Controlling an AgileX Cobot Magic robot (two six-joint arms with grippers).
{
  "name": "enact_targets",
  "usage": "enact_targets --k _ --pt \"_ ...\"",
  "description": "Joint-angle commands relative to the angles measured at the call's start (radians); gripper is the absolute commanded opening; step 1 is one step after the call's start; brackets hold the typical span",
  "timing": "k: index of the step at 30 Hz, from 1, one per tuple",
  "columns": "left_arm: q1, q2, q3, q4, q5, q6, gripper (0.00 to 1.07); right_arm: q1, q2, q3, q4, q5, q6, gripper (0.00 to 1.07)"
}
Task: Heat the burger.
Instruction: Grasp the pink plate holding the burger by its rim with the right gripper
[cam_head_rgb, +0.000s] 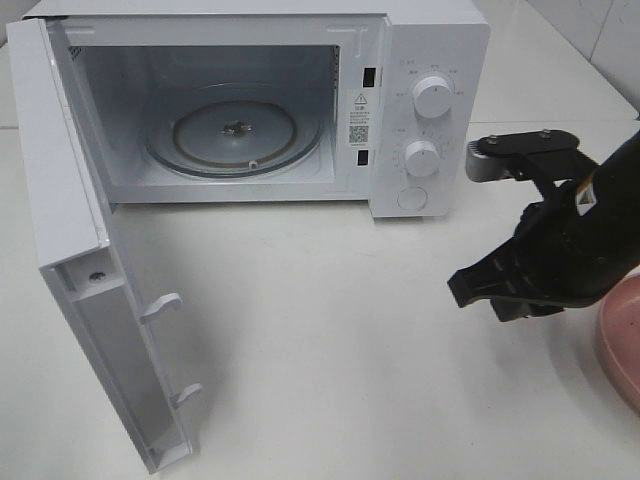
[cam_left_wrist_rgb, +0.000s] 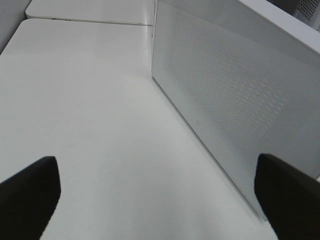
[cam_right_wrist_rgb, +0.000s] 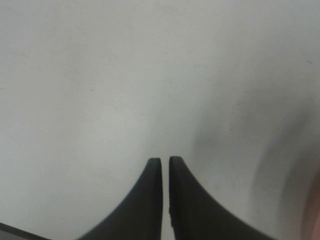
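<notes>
The burger is out of view in all three frames. My right gripper (cam_head_rgb: 463, 289) hovers over the table to the right of the microwave, just left of a pink plate (cam_head_rgb: 622, 345). In the right wrist view its fingers (cam_right_wrist_rgb: 165, 161) stand almost together, a thin slit between them and nothing in it, with bare white table below. My left gripper (cam_left_wrist_rgb: 156, 166) shows only in the left wrist view, jaws wide apart and empty, beside the microwave's open door (cam_left_wrist_rgb: 225, 90).
The white microwave (cam_head_rgb: 425, 60) stands at the back with its door (cam_head_rgb: 85, 250) swung out to the left toward the front. Its glass turntable (cam_head_rgb: 235, 130) has nothing on it. Two knobs (cam_head_rgb: 433, 97) sit on the right panel.
</notes>
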Motion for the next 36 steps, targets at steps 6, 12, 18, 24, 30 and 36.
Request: enact_targets --k 6,12,18,24,30,36 --pt "0.003 -0.016 0.002 -0.007 -0.007 -0.001 0.98 -0.097 -0.055 0.001 -0.070 0.145 -0.013 0.11" --pt "0.003 -0.016 0.002 -0.007 -0.007 -0.001 0.98 -0.184 -0.063 0.001 -0.110 0.213 -0.013 0.20" --pt "0.003 -0.016 0.002 -0.007 -0.007 -0.001 0.98 -0.247 -0.063 0.001 -0.164 0.174 0.023 0.49" --pt "0.003 -0.016 0.002 -0.007 -0.007 -0.001 0.98 -0.252 -0.063 0.001 -0.193 0.143 0.021 0.88" --pt "0.003 -0.016 0.002 -0.007 -0.007 -0.001 0.98 -0.252 -0.063 0.002 -0.195 0.125 0.021 1.00" --pt "0.003 -0.016 0.002 -0.007 -0.007 -0.001 0.98 -0.302 0.000 0.002 -0.195 0.121 0.037 0.96"
